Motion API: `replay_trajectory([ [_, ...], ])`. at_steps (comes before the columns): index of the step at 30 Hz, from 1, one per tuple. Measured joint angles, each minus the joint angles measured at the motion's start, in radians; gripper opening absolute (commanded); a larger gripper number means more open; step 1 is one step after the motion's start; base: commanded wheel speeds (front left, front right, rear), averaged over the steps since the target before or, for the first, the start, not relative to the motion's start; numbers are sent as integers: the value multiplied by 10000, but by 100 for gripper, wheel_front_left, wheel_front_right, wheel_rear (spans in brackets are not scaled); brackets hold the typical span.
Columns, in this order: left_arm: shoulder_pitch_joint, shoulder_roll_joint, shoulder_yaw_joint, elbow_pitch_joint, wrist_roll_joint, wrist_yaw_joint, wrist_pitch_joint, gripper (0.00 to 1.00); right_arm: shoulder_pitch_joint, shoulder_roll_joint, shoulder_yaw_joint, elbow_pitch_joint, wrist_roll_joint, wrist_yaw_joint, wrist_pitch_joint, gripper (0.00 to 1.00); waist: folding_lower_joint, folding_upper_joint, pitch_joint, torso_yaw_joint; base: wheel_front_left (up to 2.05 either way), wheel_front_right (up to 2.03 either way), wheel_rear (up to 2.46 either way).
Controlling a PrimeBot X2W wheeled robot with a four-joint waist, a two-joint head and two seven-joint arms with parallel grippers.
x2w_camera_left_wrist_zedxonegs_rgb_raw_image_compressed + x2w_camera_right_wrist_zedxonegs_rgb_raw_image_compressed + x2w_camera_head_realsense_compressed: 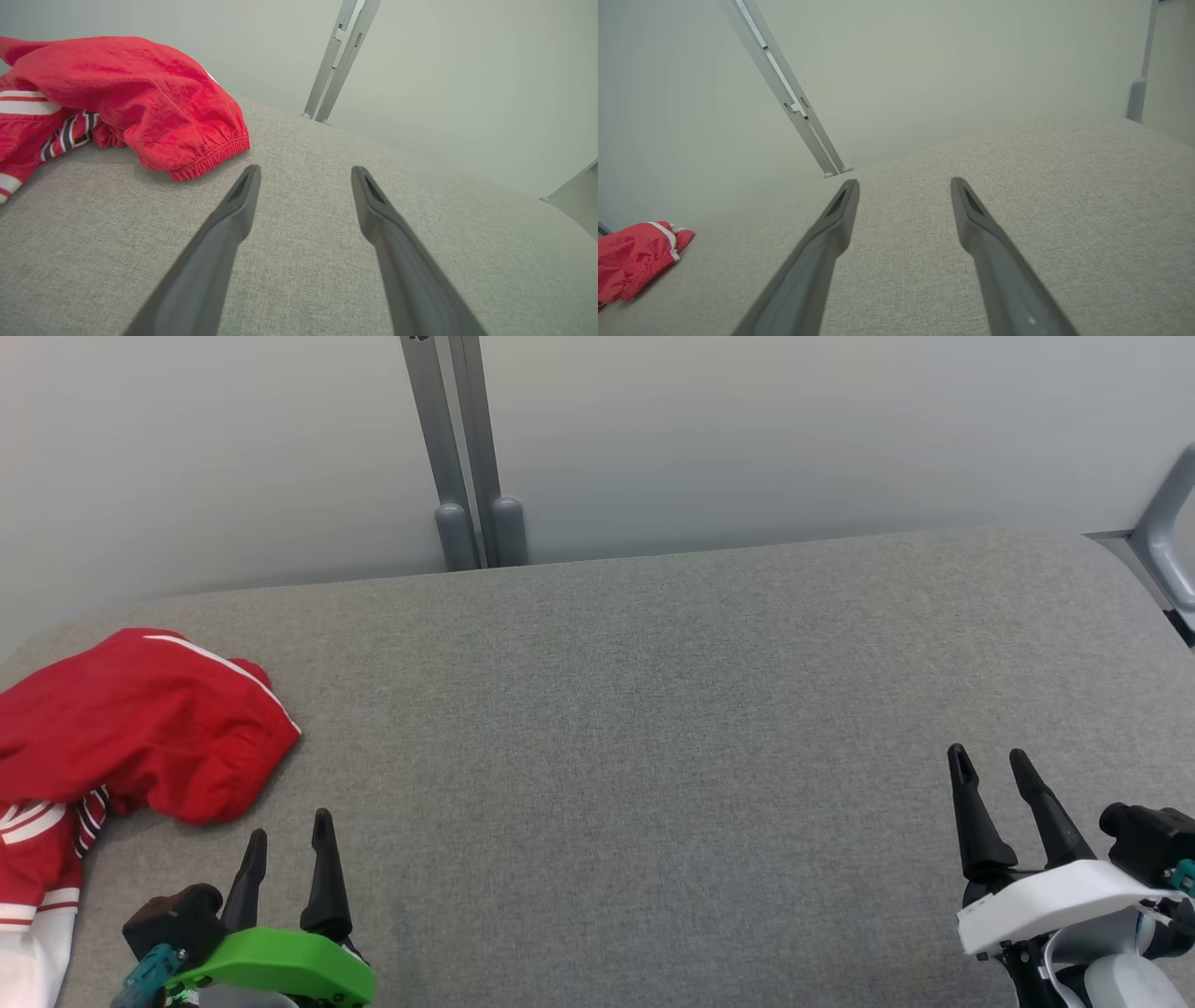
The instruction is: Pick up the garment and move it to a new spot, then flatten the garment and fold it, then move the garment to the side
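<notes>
Head view: red track jacket (140, 728) bunched at left of tabletop (653, 709); left gripper (289, 825), right gripper (987, 754) jaws released, empty. Risk: pinching one layer may drag it off.

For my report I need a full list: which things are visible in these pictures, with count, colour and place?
crumpled red fabric garment with white stripes: one, red and white, surface's far left
grey woven fabric surface: one, grey, under everything
slim grey metal posts: two, grey, behind the far edge
angled grey metal bar: one, grey, far right corner
pale wall: one, off-white, behind
left gripper: one, dark fingers, green cover, open beside the garment, apart
right gripper: one, dark fingers, white cover, open, lower right
</notes>
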Motion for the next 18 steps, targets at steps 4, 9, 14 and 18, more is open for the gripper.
replay_trajectory([
  [4, 31, -12, 2, -15, 460, -6, -96, 100, 0, -52, 46, -17, -288, 0, -104, 100, 0, 0, 6, -2, 0, 0, 0],
  [9, 31, -29, -8, -48, 997, -46, -217, 100, 0, -111, 50, -46, -606, 0, -222, 100, 0, 0, 10, 6, 0, 0, 0],
  [14, 58, -33, 21, -56, 1461, -92, -318, 100, 0, -182, 65, -54, -872, 0, -322, 100, 0, 0, 6, 2, 0, 0, 0],
  [18, 150, -29, 71, -69, 1768, -144, -407, 100, 12, -201, 81, -50, -1058, 0, -414, 100, 0, 0, -4, -11, 0, 0, 0],
])
